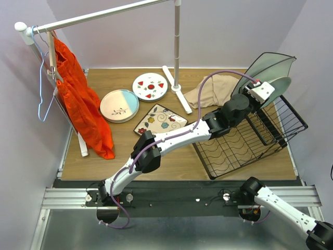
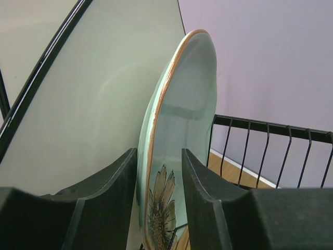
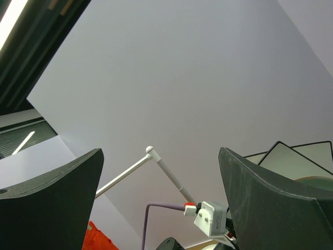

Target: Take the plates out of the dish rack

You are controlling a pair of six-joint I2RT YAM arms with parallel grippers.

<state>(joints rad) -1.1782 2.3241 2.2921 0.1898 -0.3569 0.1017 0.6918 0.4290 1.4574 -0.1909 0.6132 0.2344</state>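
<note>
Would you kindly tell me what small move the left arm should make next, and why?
Probably close the left gripper firmly on the pale green plate. Its fingers already straddle the plate's rim while it stands upright in the dish rack, but a firm clamp isn't evident.

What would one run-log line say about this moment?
left gripper: astride pale green plate standing in dish rack, grip unclear | right gripper: open, empty

Left gripper [image 1: 266,88] at the upright plates [image 1: 271,66] in the black dish rack [image 1: 237,153].
</note>
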